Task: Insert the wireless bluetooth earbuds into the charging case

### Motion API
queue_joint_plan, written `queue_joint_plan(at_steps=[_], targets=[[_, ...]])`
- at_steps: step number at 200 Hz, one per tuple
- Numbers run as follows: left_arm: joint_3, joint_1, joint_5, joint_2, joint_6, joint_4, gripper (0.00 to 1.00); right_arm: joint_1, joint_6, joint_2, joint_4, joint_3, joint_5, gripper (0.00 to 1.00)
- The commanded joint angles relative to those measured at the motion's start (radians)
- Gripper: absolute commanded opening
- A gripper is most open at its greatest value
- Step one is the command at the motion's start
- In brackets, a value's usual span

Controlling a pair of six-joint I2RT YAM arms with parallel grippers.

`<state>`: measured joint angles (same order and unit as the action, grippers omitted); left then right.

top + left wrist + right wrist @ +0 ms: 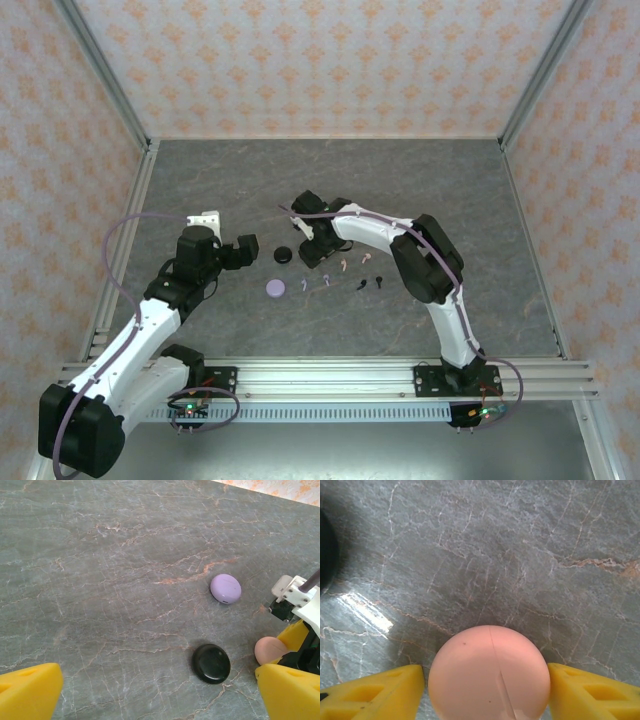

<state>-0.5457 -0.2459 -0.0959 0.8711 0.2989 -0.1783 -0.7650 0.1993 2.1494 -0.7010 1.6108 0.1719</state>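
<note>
My right gripper (486, 680) is part open around a round pink charging case (489, 672), one yellow finger at each side, low over the table. The same pink case (269, 650) also appears at the right edge of the left wrist view. A black case (283, 255) and a lavender case (276, 289) lie closed on the table. Several tiny earbuds sit right of them: lavender ones (304, 285), pink ones (344, 265) and black ones (363, 285). My left gripper (243, 252) stands open and holds nothing, just left of the black case (211, 663).
The lavender case (225, 588) lies beyond the black one in the left wrist view. Grey marble tabletop (200, 180) stretches to the patterned walls. The right arm (425, 260) arches over the table right of the earbuds.
</note>
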Motion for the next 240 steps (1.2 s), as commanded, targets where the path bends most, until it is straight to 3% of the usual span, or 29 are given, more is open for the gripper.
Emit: queue_joint_plan(at_steps=[1,19,61,93,124,165,190,240], targets=[[-0.002,0.008,0.0,0.0,0.016,0.004,1.0,-0.002,0.014,0.04,-0.021,0.02,-0.039,0.68],[0.0,0.008,-0.004,0.001,0.016,0.007,1.0,0.001,0.014,0.04,-0.023,0.018,-0.033,0.66],[-0.03,0.007,-0.053,0.003,-0.023,-0.018,1.0,0.015,0.006,-0.046,0.047,-0.054,0.004,0.49],[-0.112,0.008,-0.155,0.011,-0.089,-0.099,1.0,0.038,0.008,-0.227,0.164,-0.181,0.021,0.48],[-0.169,0.008,-0.353,0.033,-0.054,-0.083,0.98,0.049,0.027,-0.446,0.33,-0.353,0.051,0.48],[-0.275,-0.007,-0.593,0.127,0.032,-0.05,0.84,0.044,0.085,-0.716,0.6,-0.596,0.098,0.47],[-0.344,-0.054,-0.641,0.192,0.036,-0.065,0.81,0.015,0.141,-0.845,0.75,-0.724,0.086,0.47],[-0.435,-0.169,-0.692,0.313,0.093,0.007,0.79,-0.014,0.211,-0.956,0.84,-0.818,0.051,0.47]])
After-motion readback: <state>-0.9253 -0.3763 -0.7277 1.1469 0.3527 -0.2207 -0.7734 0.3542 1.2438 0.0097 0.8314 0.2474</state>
